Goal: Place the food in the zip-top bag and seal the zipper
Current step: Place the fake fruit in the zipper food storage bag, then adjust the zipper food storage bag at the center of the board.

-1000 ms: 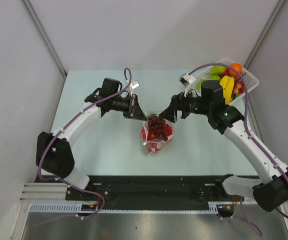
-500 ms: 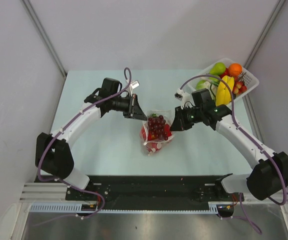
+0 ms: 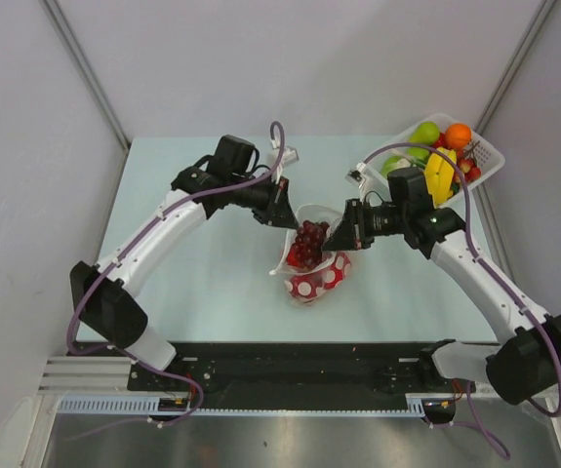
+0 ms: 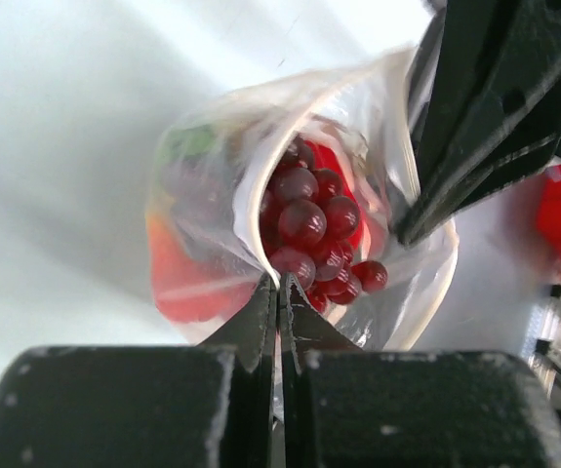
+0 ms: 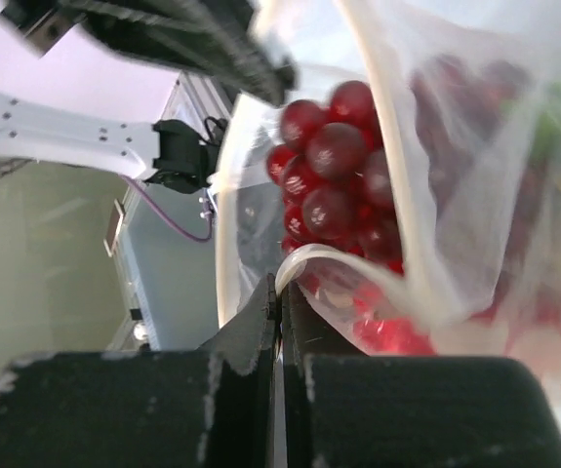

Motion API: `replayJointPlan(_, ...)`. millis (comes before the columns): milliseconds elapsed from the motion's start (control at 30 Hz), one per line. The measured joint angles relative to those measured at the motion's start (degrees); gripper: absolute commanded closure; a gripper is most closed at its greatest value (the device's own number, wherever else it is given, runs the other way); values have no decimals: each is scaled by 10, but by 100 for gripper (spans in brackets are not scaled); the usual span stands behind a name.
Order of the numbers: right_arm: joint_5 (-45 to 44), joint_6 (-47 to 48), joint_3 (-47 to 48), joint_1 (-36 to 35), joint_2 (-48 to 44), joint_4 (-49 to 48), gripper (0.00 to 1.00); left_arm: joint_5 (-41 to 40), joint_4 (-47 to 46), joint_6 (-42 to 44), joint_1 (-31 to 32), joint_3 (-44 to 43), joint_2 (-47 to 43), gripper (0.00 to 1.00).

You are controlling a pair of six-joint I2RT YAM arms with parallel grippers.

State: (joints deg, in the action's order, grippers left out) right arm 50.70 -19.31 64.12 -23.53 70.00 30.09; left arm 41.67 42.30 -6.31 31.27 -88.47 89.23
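The zip-top bag (image 3: 317,278), clear with white dots, hangs between my two grippers with its mouth held apart. My left gripper (image 3: 288,218) is shut on the left rim and my right gripper (image 3: 337,235) is shut on the right rim. Inside lie the dark red grape bunch (image 3: 306,242) and red food lower down. In the left wrist view my gripper (image 4: 278,285) pinches the whitish zipper (image 4: 247,210) beside the grapes (image 4: 304,220). In the right wrist view my gripper (image 5: 280,285) pinches the zipper (image 5: 358,265) below the grapes (image 5: 327,166).
A white lattice basket (image 3: 486,154) at the back right holds several toy fruits, among them a banana (image 3: 442,174), an orange (image 3: 459,135) and a green one (image 3: 423,133). Grey walls close in the pale table (image 3: 202,283) on three sides.
My right gripper came in from the right and shut on the bag's right rim. The left arm shifted right and back with its rim. The bag now hangs between them, mouth wider.
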Motion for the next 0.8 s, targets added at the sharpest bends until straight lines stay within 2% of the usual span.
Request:
replayJointPlan(133,-3,-10,-11,25,42,10,100,-32,52,43,6,-14,29,100)
replayJointPlan(233,-5,-31,-19,42,52,10,100,-45,106,81,6,-58,60,100)
replayJointPlan(333,-7,-30,-19,49,43,16,100,-50,138,116,6,-90,61,87)
replayJointPlan(433,-14,-25,-19,41,36,20,100,-42,137,127,7,-82,41,71)
replayJointPlan(567,-22,-18,-19,11,35,17,100,2,112,111,13,-24,14,52)
replayJointPlan(667,-23,-10,-19,2,35,16,100,9,95,98,20,19,12,44)
replayJointPlan(733,-24,-1,-19,5,35,20,100,3,87,91,22,47,9,48)
replayJointPlan(767,-25,2,-19,5,35,22,100,-1,80,87,22,58,7,56)
replayJointPlan(800,-27,7,-19,7,33,25,100,-11,71,83,22,72,1,59)
